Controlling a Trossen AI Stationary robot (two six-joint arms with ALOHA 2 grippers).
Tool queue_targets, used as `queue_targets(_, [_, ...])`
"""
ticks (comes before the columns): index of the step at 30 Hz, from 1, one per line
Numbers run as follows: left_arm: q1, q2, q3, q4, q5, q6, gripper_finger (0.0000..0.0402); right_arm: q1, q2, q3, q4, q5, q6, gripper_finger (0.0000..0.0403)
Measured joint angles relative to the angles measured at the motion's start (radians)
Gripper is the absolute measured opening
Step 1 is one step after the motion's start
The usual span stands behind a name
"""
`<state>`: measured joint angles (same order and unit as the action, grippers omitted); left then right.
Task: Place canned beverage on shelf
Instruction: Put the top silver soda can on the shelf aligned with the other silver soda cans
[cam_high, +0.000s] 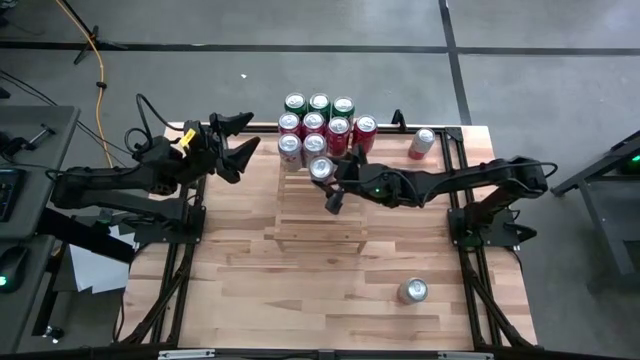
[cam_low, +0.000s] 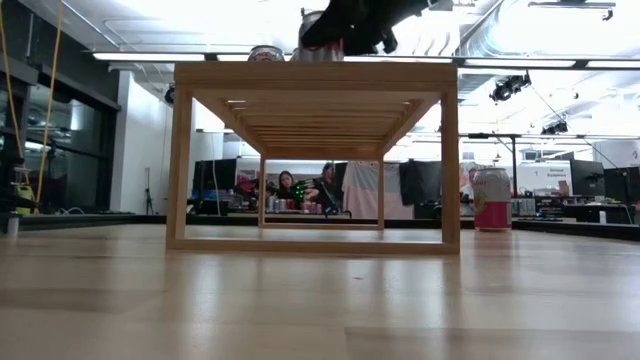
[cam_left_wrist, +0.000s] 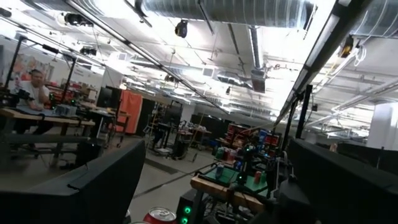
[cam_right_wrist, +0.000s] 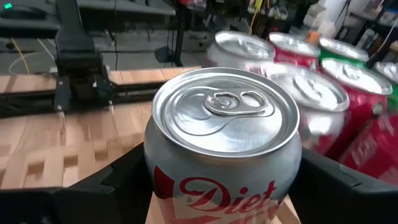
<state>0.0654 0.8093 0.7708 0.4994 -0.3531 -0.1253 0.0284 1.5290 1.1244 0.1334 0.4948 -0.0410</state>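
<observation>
1. A light wooden slatted shelf (cam_low: 315, 78) stands on the pale wooden table (cam_low: 320, 300).
2. A dark robot claw (cam_low: 345, 25) hangs just above the shelf's top.
3. A silver can top (cam_low: 266, 53) shows on the shelf.
4. A red-and-white upright can (cam_low: 492, 199) stands on the table beside the shelf.

Twelve cans (cam_high: 320, 168) in all: nine on one shelf (cam_high: 318, 218), one in the right gripper, two on the tabletop (cam_high: 300, 290).
</observation>
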Motion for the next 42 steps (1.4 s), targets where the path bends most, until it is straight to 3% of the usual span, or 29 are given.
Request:
queue_targets(11, [-0.001, -0.066, -0.001, -0.082, 0.084, -0.03, 0.0388, 0.041, -0.182, 0.022, -0.417, -0.022, 0.144, 0.0282])
queue_targets(15, [0.0, -0.086, -0.001, -0.089, 0.084, -0.031, 0.0388, 0.006, -0.24, -0.085, -0.315, -0.019, 0.185, 0.0282])
queue_targets(20, [0.0, -0.09, -0.001, -0.091, 0.082, -0.046, 0.0388, -0.057, -0.261, -0.24, 0.055, -0.016, 0.196, 0.0282])
queue_targets(22, [0.0, -0.09, -0.001, -0.092, 0.081, -0.055, 0.0388, -0.073, -0.259, -0.26, 0.116, -0.012, 0.194, 0.0282])
queue_targets(42, [-0.001, -0.09, -0.001, -0.091, 0.046, -0.047, 0.0388, -0.09, -0.179, -0.248, 0.118, 0.024, 0.067, 0.0282])
